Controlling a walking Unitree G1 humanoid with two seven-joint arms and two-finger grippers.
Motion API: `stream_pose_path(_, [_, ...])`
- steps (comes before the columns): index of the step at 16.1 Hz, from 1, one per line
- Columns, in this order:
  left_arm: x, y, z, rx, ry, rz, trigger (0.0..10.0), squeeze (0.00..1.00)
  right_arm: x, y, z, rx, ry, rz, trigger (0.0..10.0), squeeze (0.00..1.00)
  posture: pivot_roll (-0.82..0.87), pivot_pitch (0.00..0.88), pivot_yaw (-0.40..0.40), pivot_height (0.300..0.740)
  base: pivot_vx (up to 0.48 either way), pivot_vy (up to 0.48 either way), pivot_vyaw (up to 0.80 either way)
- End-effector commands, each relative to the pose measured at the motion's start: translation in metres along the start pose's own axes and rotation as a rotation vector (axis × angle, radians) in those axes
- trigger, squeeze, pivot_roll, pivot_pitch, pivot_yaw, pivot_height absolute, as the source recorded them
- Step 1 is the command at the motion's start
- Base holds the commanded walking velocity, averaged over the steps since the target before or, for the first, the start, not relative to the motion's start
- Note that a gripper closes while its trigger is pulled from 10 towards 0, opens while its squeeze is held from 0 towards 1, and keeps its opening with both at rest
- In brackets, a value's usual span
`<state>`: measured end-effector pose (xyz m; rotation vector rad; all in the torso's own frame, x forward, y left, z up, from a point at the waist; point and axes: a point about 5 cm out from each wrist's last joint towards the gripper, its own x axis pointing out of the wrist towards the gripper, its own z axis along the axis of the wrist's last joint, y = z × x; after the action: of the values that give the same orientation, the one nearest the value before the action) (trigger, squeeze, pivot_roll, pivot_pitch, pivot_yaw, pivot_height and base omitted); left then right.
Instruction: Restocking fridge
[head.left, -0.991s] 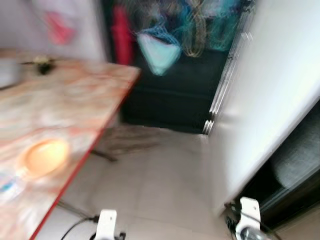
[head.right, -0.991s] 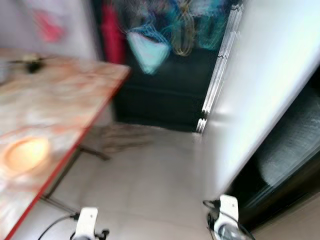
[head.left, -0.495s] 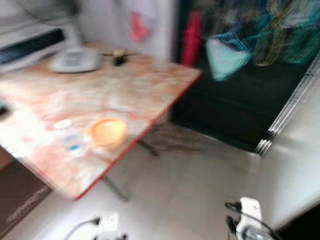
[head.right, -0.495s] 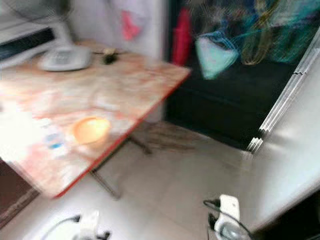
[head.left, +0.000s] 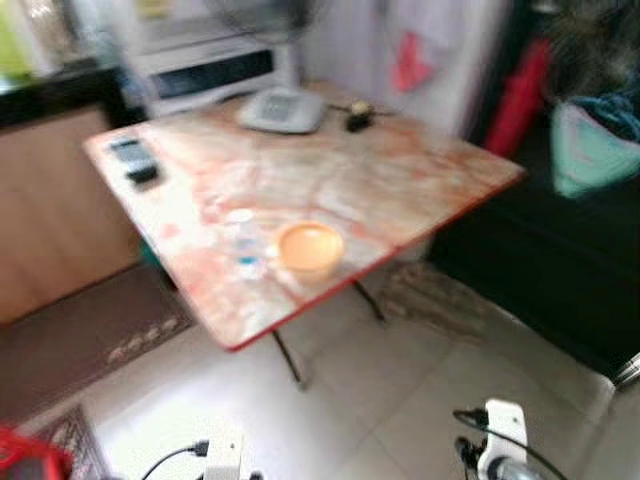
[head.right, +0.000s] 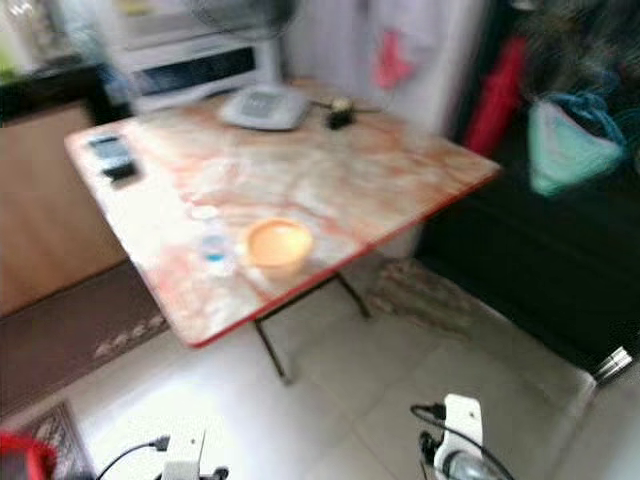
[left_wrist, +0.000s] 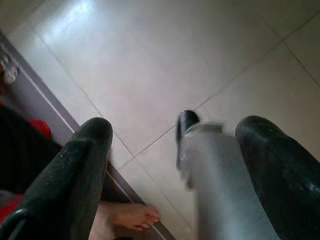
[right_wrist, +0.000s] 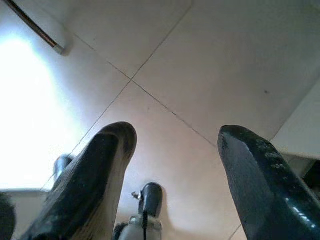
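You are swinging away from the white fridge door toward the surface (head.left: 400, 190), where the orange bowl (head.left: 310, 247) and small bottle (head.left: 245, 262) are waiting; both tools, left tool (left_wrist: 170, 165) and right tool (right_wrist: 175, 150), are hanging apart, empty.

Table (head.left: 380, 190): glossy marble-look top, red edge, metal legs. Bowl (head.left: 310, 247): orange, looks plastic. Floor (right_wrist: 225, 65) below both grippers: smooth pale tile, shiny. Left gripper (left_wrist: 175, 165) and right gripper (right_wrist: 175, 150) fingers: matt black, slightly grainy. Rug (head.left: 80, 340): brown cloth.
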<state>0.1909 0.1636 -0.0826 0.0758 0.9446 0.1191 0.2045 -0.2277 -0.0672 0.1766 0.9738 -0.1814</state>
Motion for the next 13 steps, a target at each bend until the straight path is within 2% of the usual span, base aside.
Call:
stream_pose_path(1, [0.0,0.006,-0.003,-0.008,0.006,0.026,10.0,0.0,0.001,0.004,0.002,-0.001,0.0,0.009,10.0,0.0,0.14,0.0,-0.068,0.74,0.0,0.0,0.8])
stream_pose_path(6, [-0.001,0.008,0.0,0.01,-0.046,0.06,10.0,0.0,0.001,0.004,0.0,-0.001,0.003,0.01,10.0,0.0,0.15,0.0,-0.06,0.74,0.0,0.0,0.77])
stream_pose_path(7, [-0.001,0.009,0.001,0.013,-0.071,0.076,10.0,0.0,0.001,0.004,-0.001,0.009,0.005,0.005,10.0,0.0,0.15,0.0,-0.055,0.74,0.0,0.0,0.0])
stream_pose_path(9, [-0.005,0.015,0.007,-0.013,-0.19,0.198,10.0,0.0,0.001,0.004,-0.002,0.017,0.007,0.004,10.0,0.0,0.15,0.0,-0.049,0.74,0.0,0.0,0.0])
stream_pose_path(12, [-0.008,0.017,0.012,-0.049,-0.282,0.239,10.0,0.0,0.0,0.004,-0.003,0.016,0.007,0.003,10.0,0.0,0.15,0.0,-0.046,0.74,0.0,0.0,0.0])
stream_pose_path(13, [-0.011,0.017,0.016,-0.063,-0.345,0.244,10.0,0.0,0.0,0.004,-0.003,0.015,0.007,0.003,10.0,0.0,0.14,0.0,-0.047,0.74,0.0,0.0,0.0])
